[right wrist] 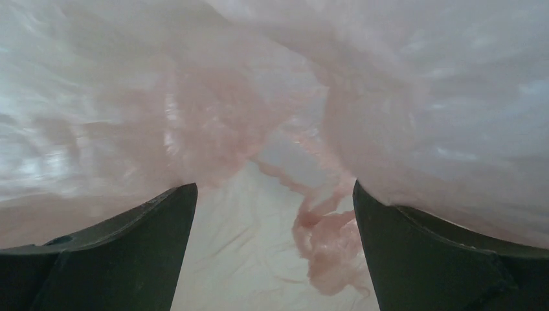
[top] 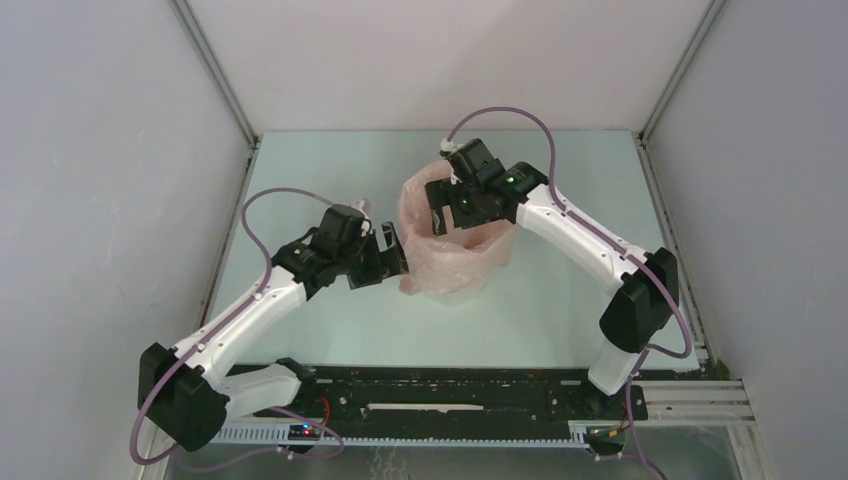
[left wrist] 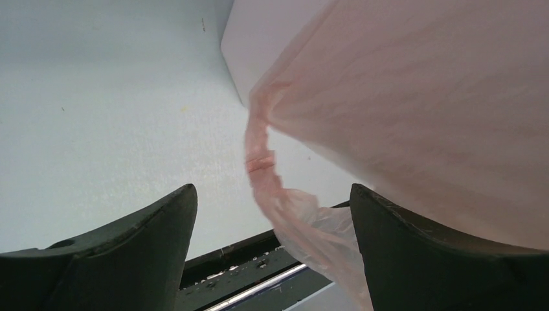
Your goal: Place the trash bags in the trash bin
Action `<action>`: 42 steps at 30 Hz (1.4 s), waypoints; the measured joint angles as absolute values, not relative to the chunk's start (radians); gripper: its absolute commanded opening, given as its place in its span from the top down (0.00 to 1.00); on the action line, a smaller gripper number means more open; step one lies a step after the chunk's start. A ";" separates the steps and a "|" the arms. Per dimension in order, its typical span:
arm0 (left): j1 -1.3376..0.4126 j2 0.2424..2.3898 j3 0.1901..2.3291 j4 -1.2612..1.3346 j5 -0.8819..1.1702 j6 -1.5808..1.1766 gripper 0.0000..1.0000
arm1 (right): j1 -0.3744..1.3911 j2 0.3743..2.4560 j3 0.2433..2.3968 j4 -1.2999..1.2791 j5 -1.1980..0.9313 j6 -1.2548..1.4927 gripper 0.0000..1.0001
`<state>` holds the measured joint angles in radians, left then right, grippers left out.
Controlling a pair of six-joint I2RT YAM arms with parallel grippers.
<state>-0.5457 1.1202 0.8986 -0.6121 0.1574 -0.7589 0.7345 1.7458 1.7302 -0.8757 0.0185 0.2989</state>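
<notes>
Though spread wide at the fingers and clasping nothing, left gripper [top: 393, 252] just beside the trash bin [left wrist: 272, 39] and right gripper [right wrist: 272, 191] down inside its mouth, could well have snagged the trash bag [top: 450, 258] draped over that bin and dragged it off on withdrawal.

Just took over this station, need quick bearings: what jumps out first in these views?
The pale-pink trash bag draped over the white trash bin in the top view's centre catches the eye first. The right gripper reaches down into its mouth, jaws open, film all around. The left gripper sits open at the bin's left side, a loose bag strip hanging between its fingers.
</notes>
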 measured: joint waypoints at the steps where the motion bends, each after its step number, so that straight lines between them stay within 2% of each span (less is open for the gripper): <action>1: -0.546 1.119 0.899 -0.611 0.159 -0.759 0.08 | 0.723 1.739 1.703 -0.868 0.030 0.295 0.00; 12: -0.546 1.117 0.899 -0.610 0.157 -0.729 0.07 | 0.782 1.816 1.543 -0.693 0.152 0.297 0.00; 23: -0.546 1.106 0.899 -0.623 0.121 -0.702 0.07 | 0.794 1.841 1.570 -0.710 0.176 0.294 0.00; 27: -0.546 1.079 0.899 -0.662 0.079 -0.679 0.06 | 0.794 1.832 1.646 -0.773 0.175 0.294 0.00; 31: -0.546 1.028 0.899 -0.736 -0.001 -0.655 0.00 | 0.790 1.807 1.777 -0.881 0.175 0.304 0.00; 37: -0.545 0.863 0.904 -0.882 -0.106 -0.669 0.00 | 0.790 1.735 1.913 -0.992 0.170 0.317 0.00; 42: -0.545 0.728 1.047 -1.011 -0.191 -0.685 0.00 | 0.791 1.703 2.108 -1.106 0.181 0.323 0.00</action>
<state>-0.5453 0.7277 1.0466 -1.0111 -0.1905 -0.6853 0.7914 1.7031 2.1078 -1.1061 0.1810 0.3229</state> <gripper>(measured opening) 0.996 0.993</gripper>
